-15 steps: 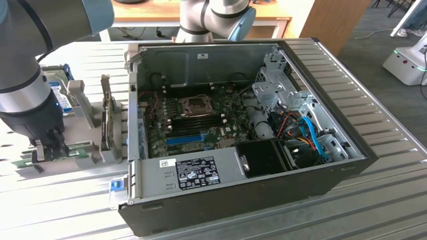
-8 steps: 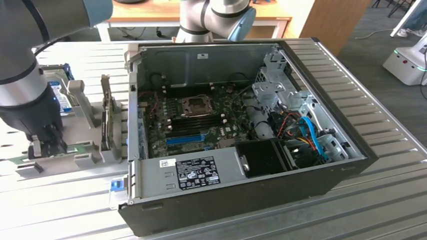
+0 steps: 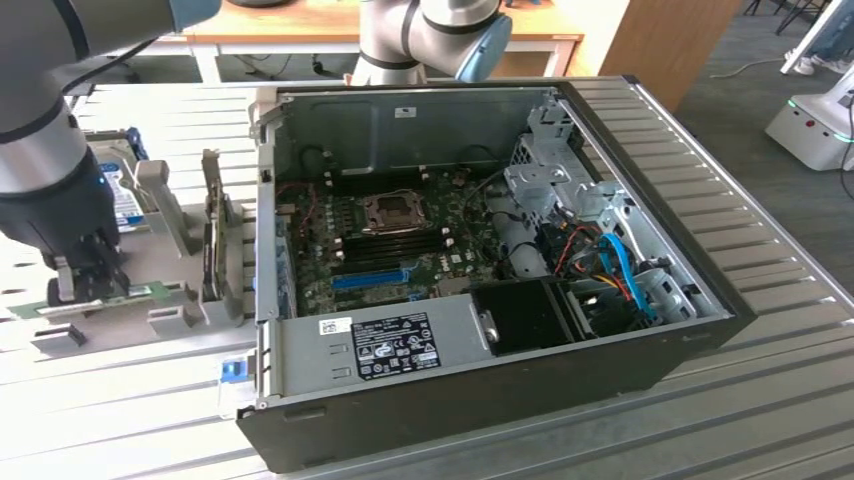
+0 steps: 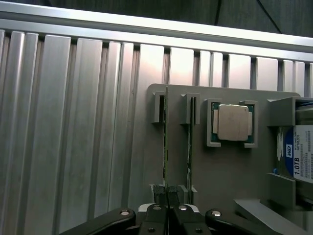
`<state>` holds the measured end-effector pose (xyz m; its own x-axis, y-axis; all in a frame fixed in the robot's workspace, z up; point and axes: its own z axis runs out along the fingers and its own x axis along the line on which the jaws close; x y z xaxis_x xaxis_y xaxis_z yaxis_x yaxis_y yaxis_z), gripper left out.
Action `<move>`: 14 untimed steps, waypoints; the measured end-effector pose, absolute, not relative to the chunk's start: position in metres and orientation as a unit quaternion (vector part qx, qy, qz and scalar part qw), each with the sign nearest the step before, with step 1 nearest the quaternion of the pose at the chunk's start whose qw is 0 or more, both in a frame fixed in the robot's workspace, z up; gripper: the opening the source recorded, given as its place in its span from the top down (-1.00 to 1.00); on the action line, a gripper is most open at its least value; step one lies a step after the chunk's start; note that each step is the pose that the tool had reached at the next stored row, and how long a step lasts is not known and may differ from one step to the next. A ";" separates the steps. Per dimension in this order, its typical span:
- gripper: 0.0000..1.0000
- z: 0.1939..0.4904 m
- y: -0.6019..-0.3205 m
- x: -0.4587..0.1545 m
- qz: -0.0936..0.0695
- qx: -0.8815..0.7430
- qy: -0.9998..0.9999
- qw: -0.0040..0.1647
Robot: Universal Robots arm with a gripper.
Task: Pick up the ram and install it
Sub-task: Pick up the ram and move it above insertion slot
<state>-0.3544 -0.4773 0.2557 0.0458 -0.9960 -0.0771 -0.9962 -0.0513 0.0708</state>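
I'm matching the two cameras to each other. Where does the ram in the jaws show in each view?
Exterior view: the ram is a green strip at the exterior view's left, above the grey holder, under the gripper.
Wrist view: the ram is edge-on above the holder slot farthest from the processor, its end between the shut jaws.
Shared landmark: the blue-labelled hard drive.

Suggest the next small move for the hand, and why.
Probably a slow lift straight up. The hand looks shut on the ram, which is on edge above the slots of the holder, with a second stick close beside it; tilting could catch either.
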 end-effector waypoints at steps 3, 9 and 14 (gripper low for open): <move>0.76 0.262 -0.477 -0.354 0.052 -0.723 0.689 0.001; 0.76 0.274 -0.476 -0.353 0.052 -0.722 0.690 0.001; 0.76 0.284 -0.475 -0.352 0.052 -0.722 0.690 0.001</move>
<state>-0.3525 -0.4754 0.2839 0.0417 -0.9961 -0.0772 -0.9964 -0.0472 0.0708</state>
